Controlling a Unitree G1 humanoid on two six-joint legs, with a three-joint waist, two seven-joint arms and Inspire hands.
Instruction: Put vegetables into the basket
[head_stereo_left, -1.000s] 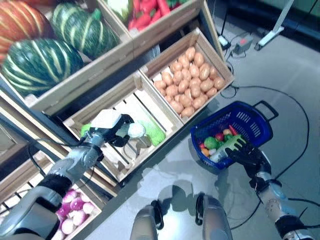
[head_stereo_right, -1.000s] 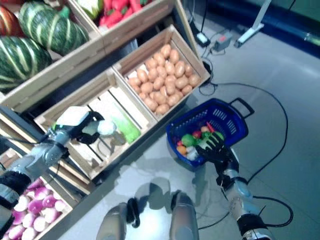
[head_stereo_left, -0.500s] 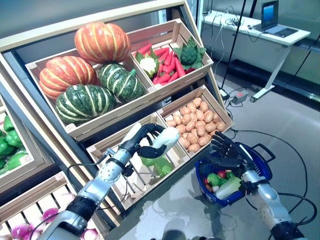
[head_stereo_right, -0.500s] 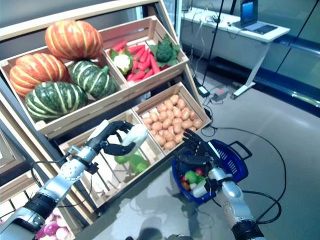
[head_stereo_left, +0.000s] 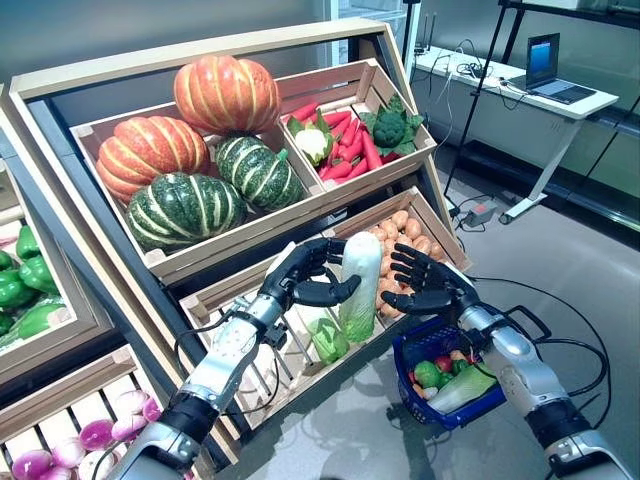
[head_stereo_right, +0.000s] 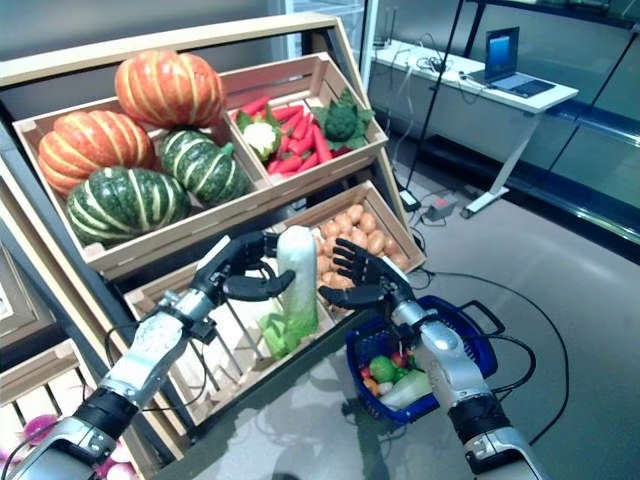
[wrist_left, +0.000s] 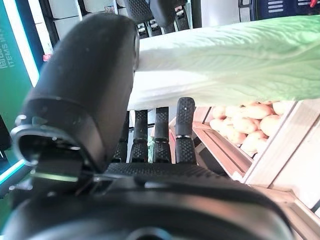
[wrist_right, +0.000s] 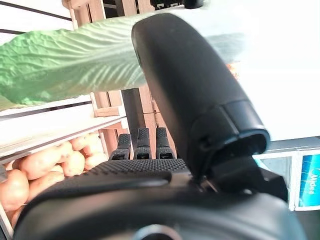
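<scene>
The left hand (head_stereo_left: 305, 280) is curled round a cabbage (head_stereo_left: 360, 285), held upright above the basket (head_stereo_left: 505, 345) and to its left. The right hand (head_stereo_left: 425, 285) waits beside it, fingers spread — a handover, I judge, then a lowering into the basket.

Head pair downward; wrist cameras close.

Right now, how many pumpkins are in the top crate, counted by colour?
Orange pumpkins: 2 (one at the back, one to its left)
Green striped pumpkins: 2 (one in the middle, one at the front)
Total: 4
</scene>
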